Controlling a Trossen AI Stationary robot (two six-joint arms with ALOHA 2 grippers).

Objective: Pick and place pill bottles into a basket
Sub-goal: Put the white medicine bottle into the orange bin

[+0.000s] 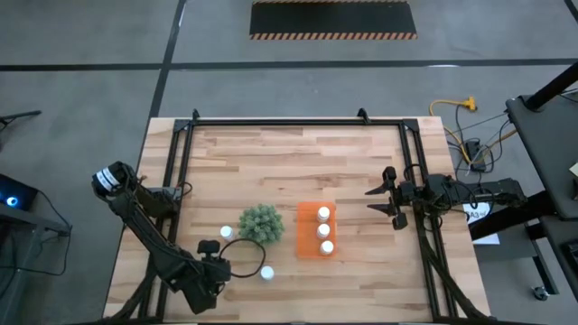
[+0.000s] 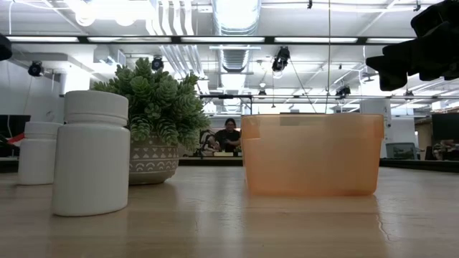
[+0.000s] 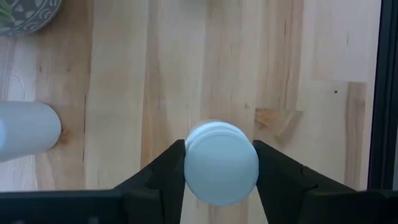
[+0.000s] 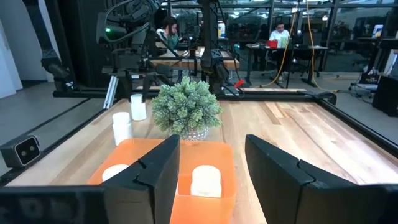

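Note:
My left gripper (image 3: 219,149) is shut on a white pill bottle (image 3: 221,163) near the table's front left (image 1: 207,246). Two more pill bottles stand loose on their bases beside it, one near the plant (image 1: 226,232) and one toward the front edge (image 1: 267,273). The orange basket (image 1: 307,236) sits at mid-table with three bottles standing in a row along its right side (image 1: 324,230). My right gripper (image 1: 390,206) waits level at the table's right side, open, with nothing between its fingers (image 4: 212,144). My left gripper pinches the pill bottle between its two fingers, one on each side of the cap end (image 3: 189,163). The fingers come steeply from above, slanting down. The bottle stands upright under them. Its own cap hides its base.
A round green plant in a patterned pot (image 1: 260,224) stands between the loose bottles and the basket. Black frame rails (image 1: 181,162) run along the table's left, far and right sides. Bare wood lies toward the far edge. A person sits in the room behind (image 2: 229,135).

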